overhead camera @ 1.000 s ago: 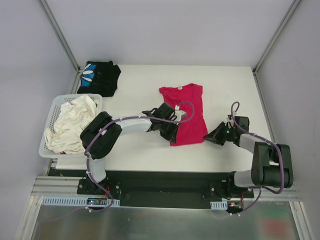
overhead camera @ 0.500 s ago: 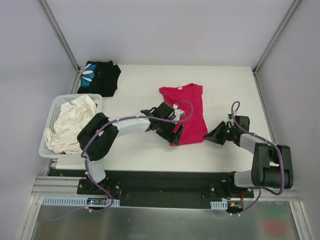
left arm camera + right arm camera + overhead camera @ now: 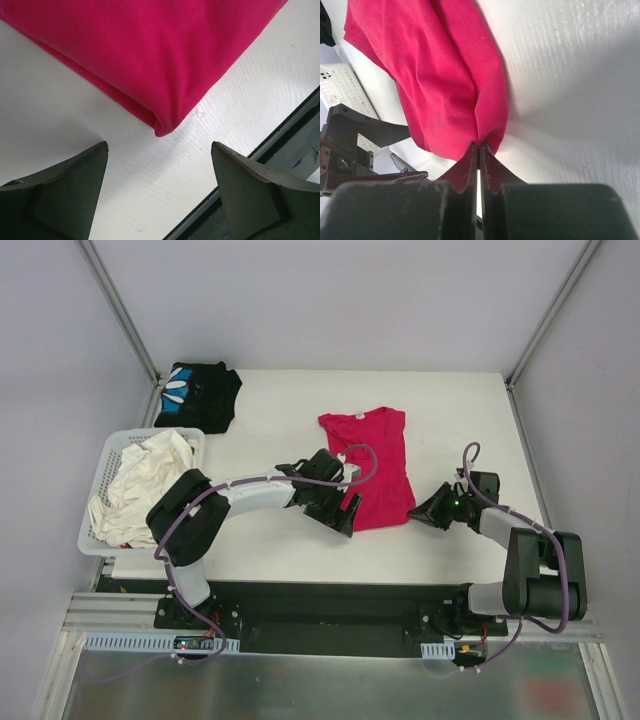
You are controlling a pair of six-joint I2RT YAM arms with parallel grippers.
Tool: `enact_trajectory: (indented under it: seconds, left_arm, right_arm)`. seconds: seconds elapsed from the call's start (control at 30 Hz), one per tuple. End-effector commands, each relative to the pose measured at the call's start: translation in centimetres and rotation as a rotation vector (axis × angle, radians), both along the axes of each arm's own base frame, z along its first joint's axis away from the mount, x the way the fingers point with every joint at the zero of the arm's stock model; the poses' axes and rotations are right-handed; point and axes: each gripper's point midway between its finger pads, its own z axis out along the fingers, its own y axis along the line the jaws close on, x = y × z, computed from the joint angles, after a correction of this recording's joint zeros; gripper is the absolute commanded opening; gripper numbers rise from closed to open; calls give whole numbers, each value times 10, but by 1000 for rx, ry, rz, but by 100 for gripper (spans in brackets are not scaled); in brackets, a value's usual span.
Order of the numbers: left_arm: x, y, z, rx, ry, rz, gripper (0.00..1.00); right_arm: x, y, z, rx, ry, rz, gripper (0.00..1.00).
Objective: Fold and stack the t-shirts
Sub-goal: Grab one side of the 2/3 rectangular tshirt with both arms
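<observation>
Two garments: plain magenta t-shirt (image 3: 388, 438), black t-shirt (image 3: 208, 400) with blue-white print.

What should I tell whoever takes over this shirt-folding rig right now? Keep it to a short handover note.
Left hand: open, holding nothing, just off the near left corner of the red shirt.
Right hand: shut on that shirt's near right corner.
The red shirt lies mid-way across the table, apparently folded lengthwise. Black shirt sits folded at the far left corner, beyond the basket of white cloth.
Left to do: finish folding the red shirt, then stack the two shirts.
</observation>
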Motion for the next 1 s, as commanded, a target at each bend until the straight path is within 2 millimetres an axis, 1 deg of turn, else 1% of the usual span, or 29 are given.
enact_trajectory:
  seconds: [0.0,0.1,0.23,0.3,0.4,0.53,0.77,0.97]
  left_arm:
    - [-13,0,1,5,52,38,83]
    - [-12,-4,1,4,51,36,83]
    - [-8,-13,7,-16,42,23,82]
    - [-7,-13,9,-21,35,17,82]
    - [-6,-14,12,-26,27,10,82]
    - [-5,-16,15,-34,15,1,82]
    - [-8,-12,17,-35,5,-9,82]
    - [-11,-6,13,-21,11,-1,81]
  right_arm:
    - [4,-2,4,-27,-37,13,1]
    - [3,0,2,-16,-33,15,1]
    - [1,3,-1,-20,-29,22,1]
    - [-1,4,-5,-29,-24,24,1]
    - [-5,10,-11,-31,-7,35,1]
    - [-8,25,-16,-28,6,62,1]
    - [-4,38,-15,-33,-3,74,1]
    - [-3,39,-14,-29,-6,80,1]
